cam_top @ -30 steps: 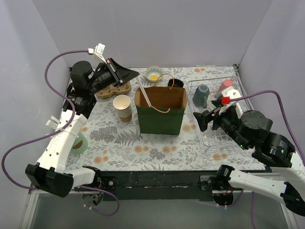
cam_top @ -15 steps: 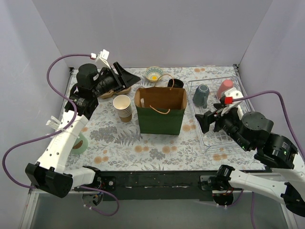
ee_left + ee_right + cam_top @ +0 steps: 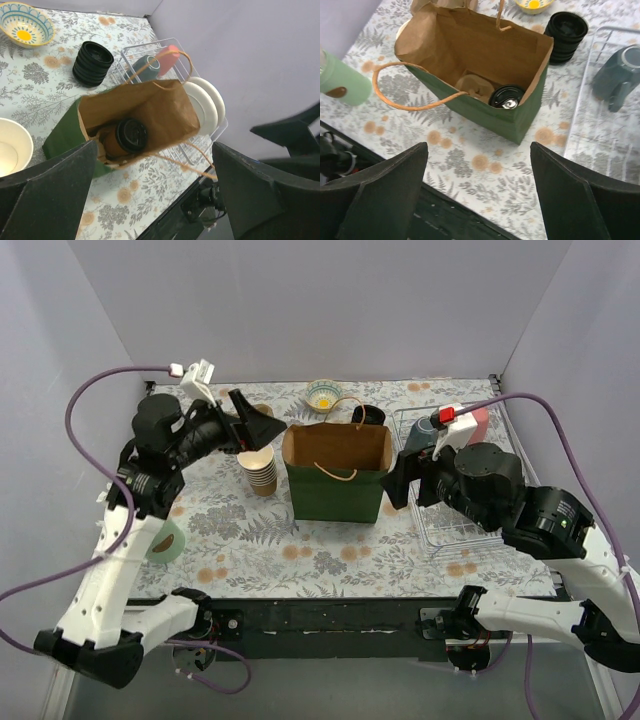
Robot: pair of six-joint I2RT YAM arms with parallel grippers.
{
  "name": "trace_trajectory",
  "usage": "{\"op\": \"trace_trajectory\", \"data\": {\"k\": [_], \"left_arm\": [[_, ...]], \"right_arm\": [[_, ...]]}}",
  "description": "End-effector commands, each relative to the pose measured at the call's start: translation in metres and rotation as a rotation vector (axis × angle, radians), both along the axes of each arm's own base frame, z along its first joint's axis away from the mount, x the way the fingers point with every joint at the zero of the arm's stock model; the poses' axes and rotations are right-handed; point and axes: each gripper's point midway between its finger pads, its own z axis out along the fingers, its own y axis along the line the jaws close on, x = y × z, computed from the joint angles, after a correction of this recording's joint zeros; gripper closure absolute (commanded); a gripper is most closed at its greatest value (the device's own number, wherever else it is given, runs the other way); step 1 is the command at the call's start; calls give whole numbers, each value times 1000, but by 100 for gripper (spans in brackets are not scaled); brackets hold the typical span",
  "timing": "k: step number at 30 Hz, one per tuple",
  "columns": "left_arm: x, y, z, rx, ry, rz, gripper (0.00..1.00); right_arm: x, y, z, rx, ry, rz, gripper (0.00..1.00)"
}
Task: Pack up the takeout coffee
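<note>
Lidded coffee cup inside the open green paper bag, near the bag's bottom, bag standing mid-table; left gripper above the bag, fingers spread, holding nothing; right gripper at the bag's right, likewise spread and empty

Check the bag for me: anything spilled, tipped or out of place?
Nothing spilled or damaged that I can see. The takeout coffee sits lidded inside the paper bag, tucked into one corner; whether it leans I cannot tell.
</note>
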Motion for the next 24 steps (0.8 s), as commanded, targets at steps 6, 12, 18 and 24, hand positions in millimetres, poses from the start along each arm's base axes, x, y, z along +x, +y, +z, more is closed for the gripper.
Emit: {"op": "trace_trajectory", "data": {"k": [6,12,18,24], "left_arm": [[-77,14,1,-43,-156,-88,2],[-92,7,-5,-107,-124,-144,2],[-100,10,1,-120,-158,-141,2],[-104,13,2,-122,-164,-131,2]], "right_arm": [[-10,11,21,346,142,-91,9],[-11,7,19,374,139,-102,8],[-12,6,16,352,133,-94,8],[-13,7,19,373,117,-78,12]]}}
